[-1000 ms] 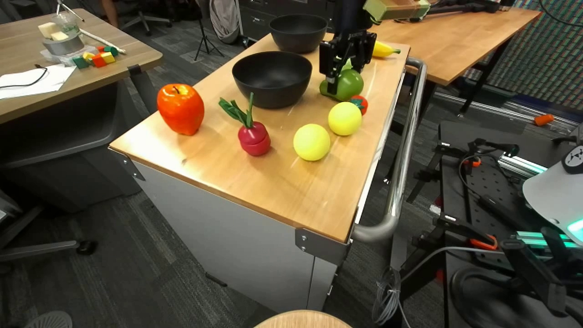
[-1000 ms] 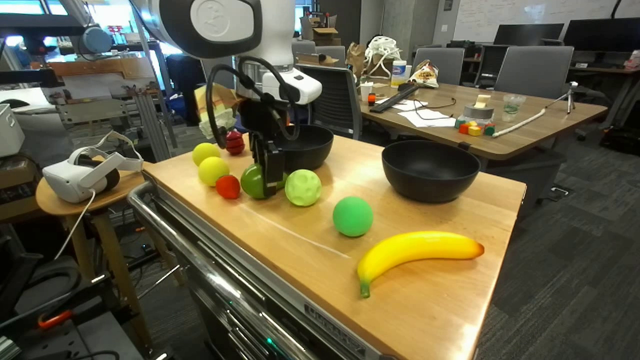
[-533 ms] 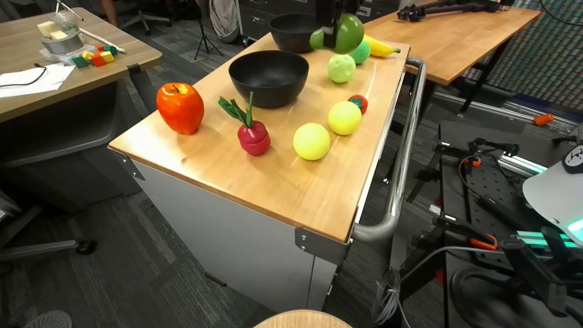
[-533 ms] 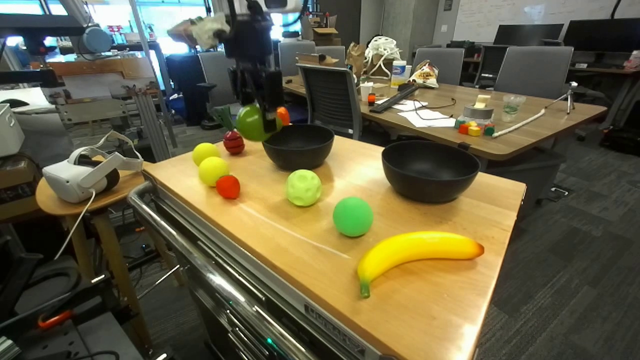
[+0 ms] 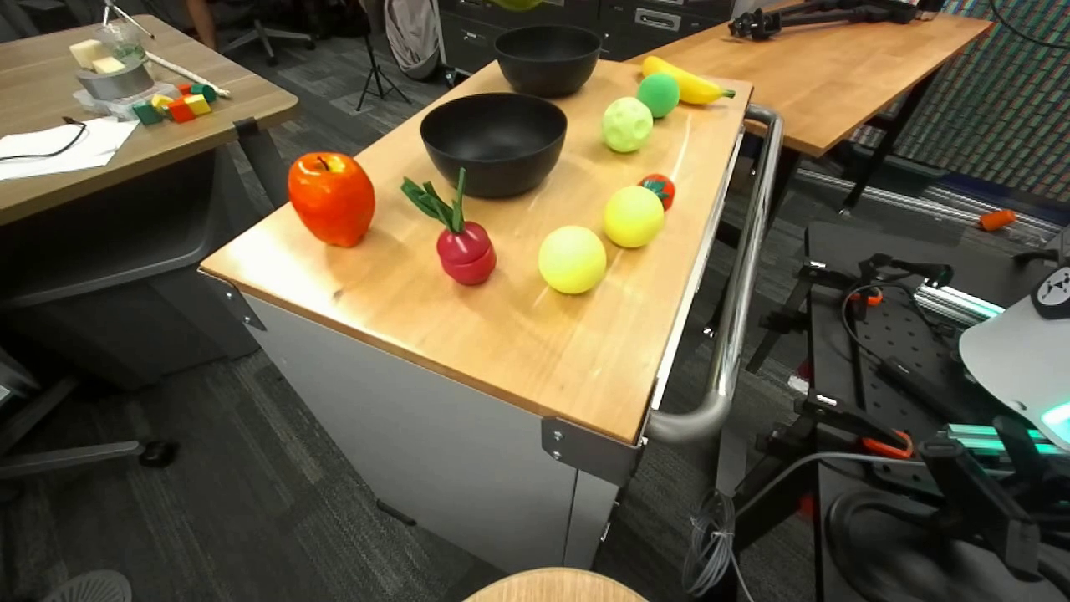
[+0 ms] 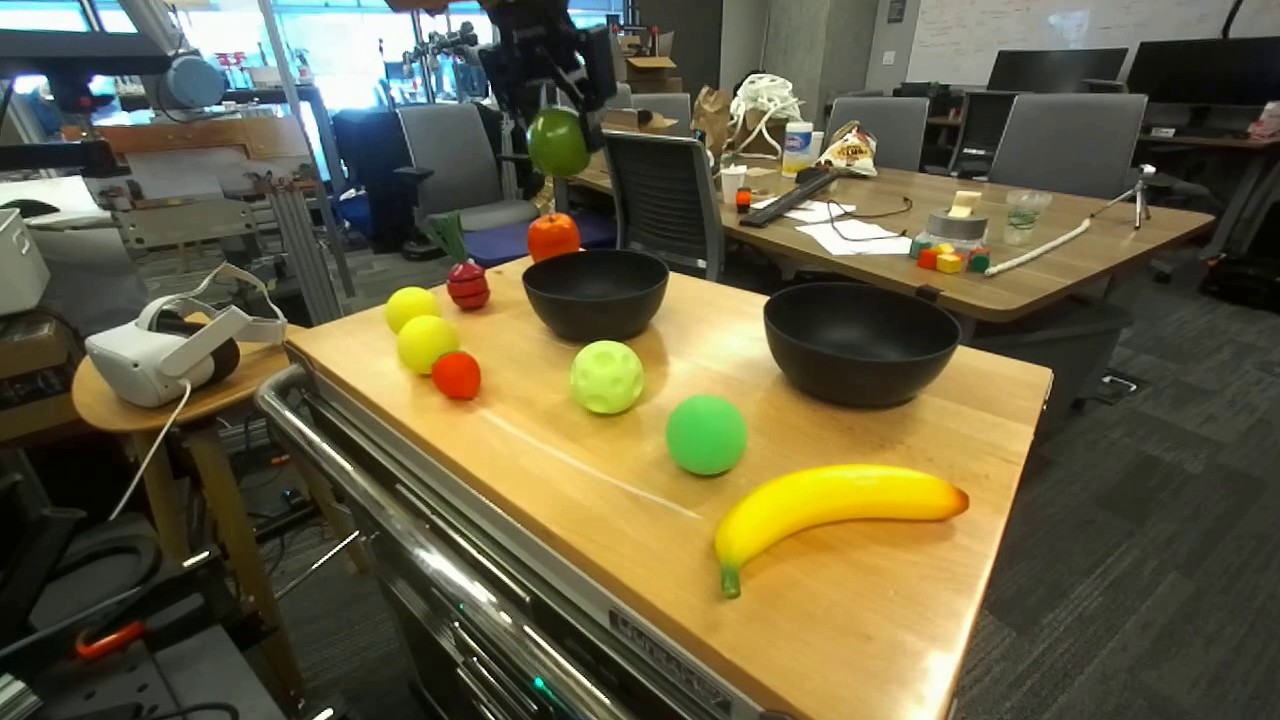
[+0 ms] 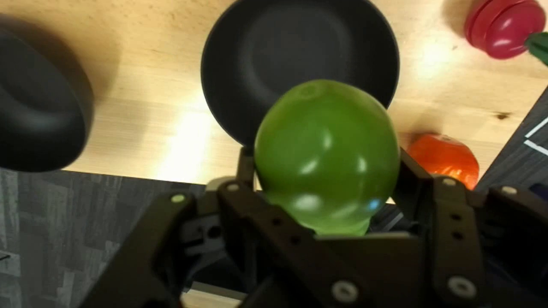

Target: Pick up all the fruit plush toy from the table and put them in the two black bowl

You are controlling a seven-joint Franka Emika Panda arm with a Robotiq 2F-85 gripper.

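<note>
My gripper (image 7: 326,159) is shut on a green pear-like toy (image 7: 327,145), raised well above the table in an exterior view (image 6: 558,142). Seen from the wrist, the toy overlaps the near edge of one black bowl (image 7: 299,47), whose bottom is bare. The second black bowl (image 6: 860,345) stands apart from it. On the table lie a red-orange fruit (image 5: 332,201), a dark red one with green leaves (image 5: 466,255), two yellow balls (image 5: 572,260), a small red one (image 6: 457,375), a pale green ball (image 6: 607,377), a green ball (image 6: 706,434) and a banana (image 6: 840,500).
A metal rail (image 5: 736,276) runs along one side of the cart. Beyond the cart stands a desk (image 6: 1000,270) with blocks and tape on it. A stool (image 6: 110,400) at the side carries a white headset (image 6: 190,335).
The green pear-like toy has left the table in my gripper. It has risen high and moved across toward the bowls' side, nearly out of the top of an exterior view.
</note>
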